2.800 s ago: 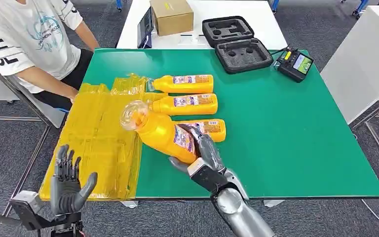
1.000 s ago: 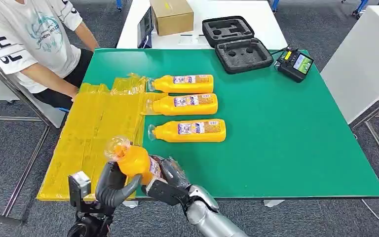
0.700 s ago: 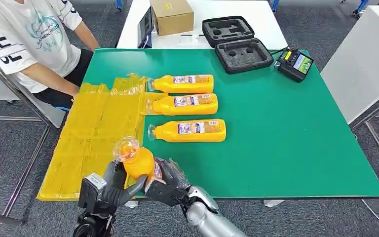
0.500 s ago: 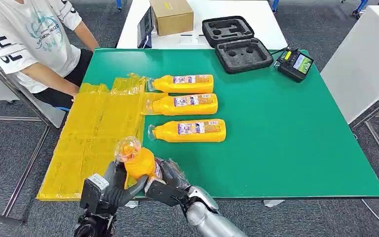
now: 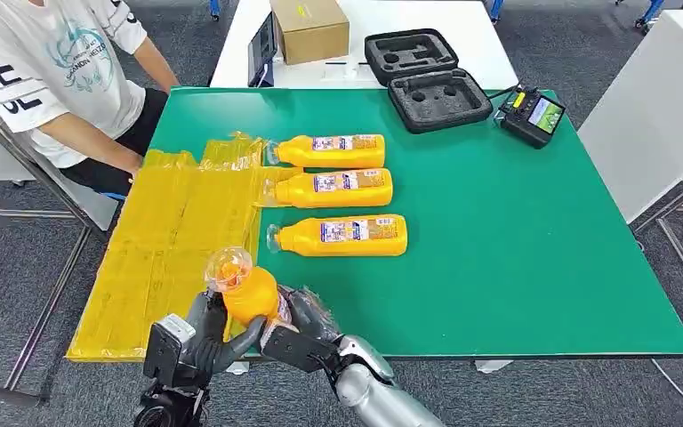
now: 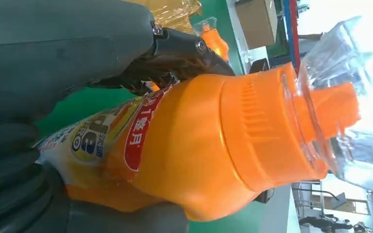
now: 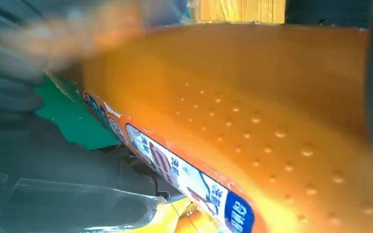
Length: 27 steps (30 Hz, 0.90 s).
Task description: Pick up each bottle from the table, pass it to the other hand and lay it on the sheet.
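I see both hands on one orange bottle [image 5: 251, 294] at the near edge of the green surface [image 5: 516, 258]: left hand [image 5: 209, 338] fingers wrapped round its neck side, right hand [image 5: 307, 325] fingers clasping the labelled body. Label writing unreadable. Beyond, yellow sheet [image 5: 169, 240], three bottles [image 5: 342, 236] lying beside it; person's shirt reads "SE".

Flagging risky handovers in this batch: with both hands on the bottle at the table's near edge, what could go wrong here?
The held bottle sits between the left robot hand and right robot hand over the table edge; an early release could drop it to the floor. Its clear cap might also catch the yellow sheet.
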Available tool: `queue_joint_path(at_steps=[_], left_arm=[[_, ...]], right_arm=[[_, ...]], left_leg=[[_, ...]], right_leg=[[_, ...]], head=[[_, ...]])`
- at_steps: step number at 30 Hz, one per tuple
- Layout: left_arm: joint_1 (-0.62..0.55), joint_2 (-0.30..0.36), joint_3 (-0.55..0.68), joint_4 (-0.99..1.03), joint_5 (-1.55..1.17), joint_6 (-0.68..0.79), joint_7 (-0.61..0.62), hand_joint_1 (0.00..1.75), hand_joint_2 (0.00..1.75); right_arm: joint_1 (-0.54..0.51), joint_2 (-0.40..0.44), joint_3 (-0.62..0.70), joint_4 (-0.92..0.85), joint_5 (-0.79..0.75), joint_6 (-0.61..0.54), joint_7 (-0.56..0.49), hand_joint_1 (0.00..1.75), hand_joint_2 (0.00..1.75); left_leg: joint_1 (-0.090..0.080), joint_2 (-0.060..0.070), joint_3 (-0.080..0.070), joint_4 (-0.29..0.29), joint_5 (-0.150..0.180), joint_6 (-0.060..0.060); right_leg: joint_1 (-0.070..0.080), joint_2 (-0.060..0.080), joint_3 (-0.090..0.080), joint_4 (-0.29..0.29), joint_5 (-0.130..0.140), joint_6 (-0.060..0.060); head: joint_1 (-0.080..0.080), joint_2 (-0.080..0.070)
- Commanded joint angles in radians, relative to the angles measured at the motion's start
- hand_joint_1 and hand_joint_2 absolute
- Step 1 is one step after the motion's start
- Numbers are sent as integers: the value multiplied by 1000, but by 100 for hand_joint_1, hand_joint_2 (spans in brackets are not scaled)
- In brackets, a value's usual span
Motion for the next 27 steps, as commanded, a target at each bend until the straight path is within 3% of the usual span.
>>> queue_joint_path(at_steps=[1, 2, 9, 17, 25, 26, 27], left_arm=[[-11, -3, 65, 60, 62, 15, 24, 175, 175], [-15, -3, 72, 62, 70, 19, 21, 175, 175], [-37, 5, 123, 78, 136, 51, 5, 175, 175], [-46, 17, 174, 73, 186, 72, -6, 175, 175], [-79, 53, 254, -7, 213, 126, -55, 175, 175], [-104, 69, 269, -41, 212, 130, -61, 175, 175], [-111, 71, 276, -52, 211, 126, -55, 175, 175]], right_arm=[[-30, 8, 49, 13, 9, -24, -50, 0, 175], [-20, 6, 46, -13, 3, -39, -71, 0, 0], [60, -54, 58, -296, -150, 116, -143, 0, 0], [72, -87, 63, -441, -262, 215, -143, 0, 0], [85, -97, 50, -665, -417, 141, -143, 0, 0], [83, -87, 33, -655, -433, 117, -143, 0, 175], [82, -89, 34, -656, -437, 115, -143, 0, 175]], left_leg=[[1, 1, 6, -1, -3, -2], [1, 2, 9, -1, -4, -2], [0, -1, 3, -1, 0, -1], [0, -2, 5, -1, -1, -1], [0, -1, 1, 0, 0, -1], [1, -2, 3, 1, -2, -2], [1, -1, 1, 1, -1, -1]], right_leg=[[0, 3, 5, 0, -2, -1], [0, 4, 7, -1, -3, -2], [0, 0, 2, -1, -1, -1], [0, -1, 4, -1, -2, -1], [0, 0, 0, 1, -1, -1], [1, 0, 2, 2, -2, -2], [1, 0, 1, 1, -1, -1]], head=[[0, 0], [0, 0], [0, 0], [0, 0], [0, 0], [0, 0], [0, 0]])
